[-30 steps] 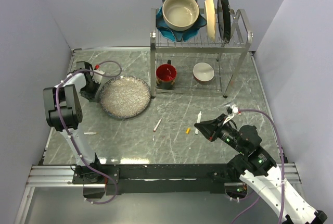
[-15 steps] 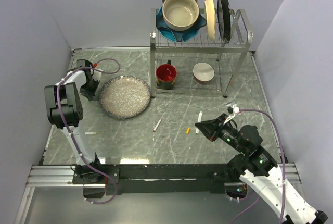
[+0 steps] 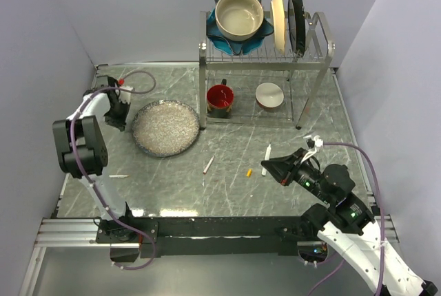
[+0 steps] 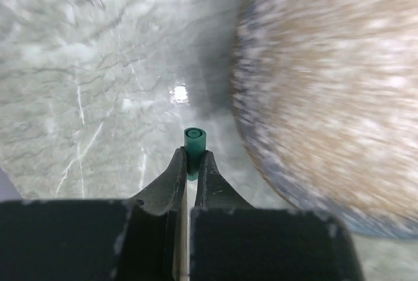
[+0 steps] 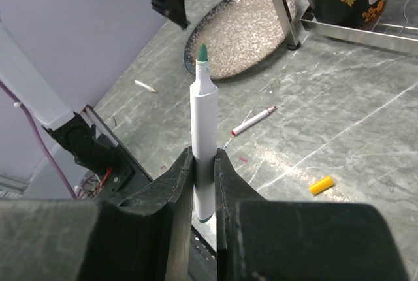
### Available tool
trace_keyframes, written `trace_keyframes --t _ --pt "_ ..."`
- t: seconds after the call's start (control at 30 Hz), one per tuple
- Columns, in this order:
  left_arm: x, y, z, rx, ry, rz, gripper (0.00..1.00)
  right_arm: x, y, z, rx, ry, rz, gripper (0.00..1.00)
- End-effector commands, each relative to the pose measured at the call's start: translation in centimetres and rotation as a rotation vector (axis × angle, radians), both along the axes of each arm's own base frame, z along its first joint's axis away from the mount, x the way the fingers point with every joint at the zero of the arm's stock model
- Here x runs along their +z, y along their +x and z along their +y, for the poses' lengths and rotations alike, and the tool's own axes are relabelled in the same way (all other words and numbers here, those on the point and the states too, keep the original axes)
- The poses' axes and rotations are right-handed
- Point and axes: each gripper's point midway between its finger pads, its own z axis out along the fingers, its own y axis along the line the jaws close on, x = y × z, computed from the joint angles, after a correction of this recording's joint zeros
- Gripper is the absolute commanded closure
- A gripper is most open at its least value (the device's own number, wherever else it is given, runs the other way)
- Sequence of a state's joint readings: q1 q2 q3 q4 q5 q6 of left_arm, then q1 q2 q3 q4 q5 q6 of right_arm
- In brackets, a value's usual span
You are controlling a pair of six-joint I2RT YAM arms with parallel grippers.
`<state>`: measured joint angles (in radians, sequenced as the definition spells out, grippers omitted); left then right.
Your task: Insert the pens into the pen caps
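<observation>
Capping ahead: the left gripper (image 4: 191,158), beside a speckled grey round plate (image 4: 313,98), pinches a small green plastic tube cap (image 4: 194,141), the right gripper (image 5: 204,163), well apart, clasps a white-barrelled green-tipped marker pen (image 5: 203,117), and a clean join likely needs nib and cap mouth on one axis.

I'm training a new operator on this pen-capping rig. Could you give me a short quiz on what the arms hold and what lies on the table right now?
1. True or false: the left claw is shut on a yellow cap.
2. What does the right claw grip? A) a red-ended pen B) the green-tipped pen C) a mug
3. What colour is the loose cap lying on the table?
Key: 1 false, it pinches the green cap. 2 B. 3 yellow.
</observation>
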<state>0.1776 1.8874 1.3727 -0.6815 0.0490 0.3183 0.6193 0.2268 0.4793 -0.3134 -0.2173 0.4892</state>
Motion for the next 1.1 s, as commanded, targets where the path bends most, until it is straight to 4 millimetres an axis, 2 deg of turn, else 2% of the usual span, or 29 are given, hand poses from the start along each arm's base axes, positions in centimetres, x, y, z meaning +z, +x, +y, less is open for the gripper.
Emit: trace_keyframes --t 0.0,0.03,0.07,0.1,0.13,0.2,0.23,0.27,0.3,0.33,0.37,0.43,0.47,0.5,0.53,0.57,0.6,0.63,0.67,0.7,0.83,0.9,0.93,0.97,1.0,1.03,1.07 --pt "7.0 1.2 -3.9 -0.052 -0.179 -0.198 0.99 1.9 0.2 -0.6 -0.037 0.007 -0.011 1.00" --pt "8.9 1.1 -4.6 -0.074 -0.198 -0.257 0.99 1.7 0.2 -0.8 -0.050 -0.004 0.002 1.00" --pt "9.1 0.5 -5.6 -0.092 -0.242 -0.269 0.99 1.8 0.3 -1.0 -0.060 -0.002 0.002 1.00" --pt "9.9 0.6 -5.9 -0.098 -0.254 -0.304 0.99 2.2 0.2 -1.1 -0.065 0.003 -0.001 1.00" --pt "11.6 0.3 -6.4 -0.107 -0.259 -0.354 0.99 2.2 0.3 -1.3 -0.079 0.002 0.000 1.00" --pt "12.8 -0.2 -8.1 -0.134 -0.324 -0.397 0.99 2.4 0.4 -1.5 -0.092 0.007 0.005 1.00" --pt "14.4 -0.7 -9.3 -0.175 -0.361 -0.437 0.99 2.4 0.5 -1.5 -0.092 0.008 0.008 1.00" --pt "14.6 -1.5 -11.3 -0.225 -0.415 -0.441 0.99 2.5 0.4 -1.3 -0.083 0.011 0.006 1.00" --pt "15.6 -2.4 -13.6 -0.288 -0.516 -0.469 0.99 2.5 0.3 -1.0 -0.070 0.017 0.010 1.00" --pt "18.7 -2.5 -15.6 -0.365 -0.549 -0.598 0.99 2.9 0.4 -0.8 -0.061 0.035 -0.002 1.00" --pt "17.8 -3.9 -17.2 -0.361 -0.633 -0.578 0.99 2.4 0.4 -0.4 -0.043 0.037 0.009 1.00" --pt "20.8 -6.4 -20.6 -0.490 -0.753 -0.681 0.99 2.8 0.5 0.5 -0.014 0.083 0.004 1.00" --pt "21.6 -7.3 -21.2 -0.475 -0.810 -0.686 0.99 1.6 0.1 1.6 0.049 0.079 0.034 1.00" --pt "22.5 -8.2 -22.2 -0.505 -0.846 -0.705 0.99 2.2 -0.1 2.5 0.096 0.105 0.019 1.00" --pt "23.8 -9.8 -23.5 -0.577 -0.893 -0.771 0.99 2.0 -0.6 3.3 0.156 0.112 0.033 1.00" --pt "24.6 -10.9 -24.3 -0.571 -0.968 -0.764 0.99 1.5 -1.5 4.3 0.240 0.114 0.056 1.00" --pt "25.1 -11.8 -25.0 -0.586 -1.009 -0.772 0.99 0.7 -1.4 5.2 0.271 0.118 0.115 1.00" --pt "24.8 -13.7 -26.0 -0.620 -1.053 -0.765 0.99 1.4 -1.3 5.8 0.296 0.147 0.091 1.00" --pt "25.9 -14.4 -26.5 -0.612 -1.098 -0.787 0.99 0.4 -1.2 6.2 0.300 0.146 0.112 1.00" --pt "25.8 -14.7 -26.7 -0.589 -1.118 -0.787 0.99 -0.1 -0.6 6.5 0.279 0.151 0.127 1.00" --pt "25.6 -17.8 -28.3 -0.577 -1.240 -0.716 0.99 0.3 -0.3 8.4 0.305 0.177 0.102 1.00" --pt "25.8 -18.6 -28.5 -0.543 -1.286 -0.672 0.99 1.8 -0.9 9.8 0.346 0.175 0.068 1.00" --pt "25.4 -19.0 -28.8 -0.530 -1.308 -0.649 0.99 1.4 -0.1 10.5 0.314 0.152 0.079 1.00" --pt "25.6 -19.4 -28.9 -0.506 -1.345 -0.638 0.99 2.5 -0.6 11.4 0.342 0.158 0.059 1.00" --pt "26.5 -20.1 -28.9 -0.535 -1.373 -0.684 0.99 2.8 -0.5 12.0 0.344 0.154 0.048 1.00" --pt "25.9 -20.6 -29.1 -0.531 -1.399 -0.666 0.99 2.6 -0.3 13.0 0.355 0.148 0.048 1.00" --pt "26.1 -21.1 -29.1 -0.515 -1.435 -0.649 0.99 3.5 -0.3 13.7 0.369 0.159 0.037 1.00"
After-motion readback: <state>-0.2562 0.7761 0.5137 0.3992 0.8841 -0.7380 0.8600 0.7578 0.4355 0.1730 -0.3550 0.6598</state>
